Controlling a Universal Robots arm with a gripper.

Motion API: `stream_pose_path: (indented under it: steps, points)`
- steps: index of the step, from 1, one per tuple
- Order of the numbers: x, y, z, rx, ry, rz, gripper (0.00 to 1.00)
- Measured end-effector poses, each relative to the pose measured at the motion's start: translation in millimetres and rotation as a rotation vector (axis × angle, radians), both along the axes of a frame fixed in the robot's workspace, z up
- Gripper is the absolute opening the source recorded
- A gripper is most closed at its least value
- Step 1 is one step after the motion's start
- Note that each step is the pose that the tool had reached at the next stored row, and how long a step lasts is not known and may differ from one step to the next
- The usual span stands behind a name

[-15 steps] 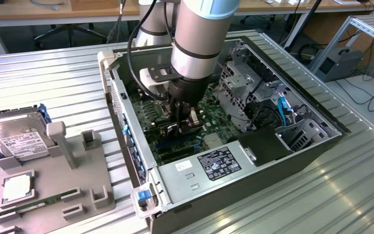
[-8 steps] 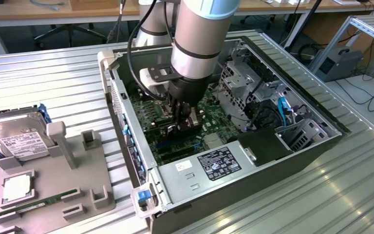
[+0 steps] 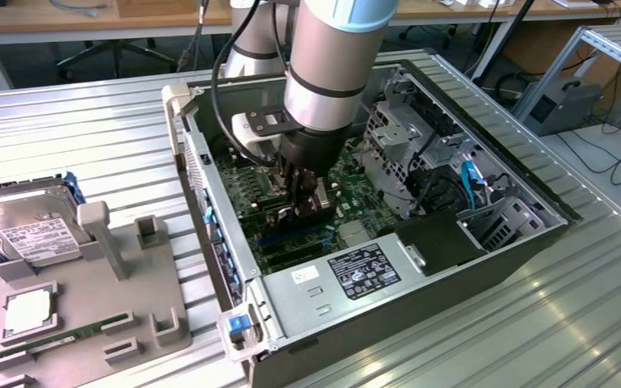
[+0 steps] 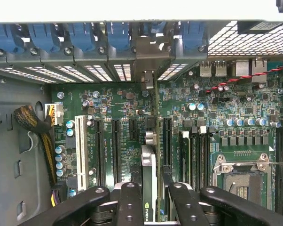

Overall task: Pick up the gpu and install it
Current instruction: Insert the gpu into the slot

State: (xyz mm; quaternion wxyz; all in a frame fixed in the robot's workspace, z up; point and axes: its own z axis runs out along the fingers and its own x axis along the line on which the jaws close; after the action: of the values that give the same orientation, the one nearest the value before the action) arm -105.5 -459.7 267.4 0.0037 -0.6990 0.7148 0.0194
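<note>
My gripper (image 3: 302,206) is down inside the open computer case (image 3: 483,242), just above the motherboard (image 4: 216,108). It is shut on the gpu (image 4: 149,165), which the wrist view shows edge-on between the two black fingers (image 4: 129,202). The card stands upright over the expansion slots, in line with a slot between the black connectors. Its pale metal end bracket (image 4: 148,80) reaches up to the rear slot openings, under the blue latches (image 4: 118,35). In the exterior view the card is mostly hidden behind the fingers.
A grey fixture (image 3: 127,283) at the exterior view's left holds a silver hard drive (image 3: 30,230), a CPU (image 3: 28,311) and a green RAM stick (image 3: 52,343). Inside the case are a drive cage (image 3: 397,137), a power supply (image 3: 365,271), a CPU socket (image 4: 240,176) and a cable bundle (image 4: 33,122).
</note>
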Motion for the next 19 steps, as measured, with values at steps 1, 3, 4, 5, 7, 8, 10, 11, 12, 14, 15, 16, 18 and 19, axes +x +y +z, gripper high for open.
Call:
stream_pose_path:
  steps: [1, 3, 4, 5, 7, 8, 10, 11, 12, 14, 15, 16, 18, 19]
  points:
    - [0.0, 0.0, -0.9, 0.0001, 0.0000, 0.000, 0.27]
    - [0.0, 0.0, -1.2, -0.0001, 0.0001, 0.000, 0.27]
    - [0.0, 0.0, -1.2, -0.0001, 0.0001, 0.000, 0.27]
    - [0.0, 0.0, -1.3, 0.0000, 0.0001, 0.000, 0.27]
    - [0.0, 0.0, -2.2, 0.0003, 0.0000, 0.000, 0.27]
    - [0.0, 0.0, -2.2, 0.0003, 0.0000, 0.000, 0.27]
    - [0.0, 0.0, -2.2, 0.0002, 0.0001, 0.000, 0.27]
    - [0.0, 0.0, -2.2, 0.0002, 0.0000, 0.000, 0.27]
    - [0.0, 0.0, -2.3, 0.0003, 0.0000, 0.000, 0.27]
    - [0.0, 0.0, -2.4, 0.0002, 0.0001, 0.000, 0.27]
    - [0.0, 0.0, -2.8, 0.0002, 0.0001, 0.000, 0.27]
    - [-0.1, 0.0, -2.9, 0.0002, 0.0001, 0.000, 0.27]
    - [-0.1, 0.0, -3.0, 0.0002, 0.0001, 0.000, 0.27]
    - [-0.2, 0.0, -3.1, 0.0003, 0.0000, 0.000, 0.27]
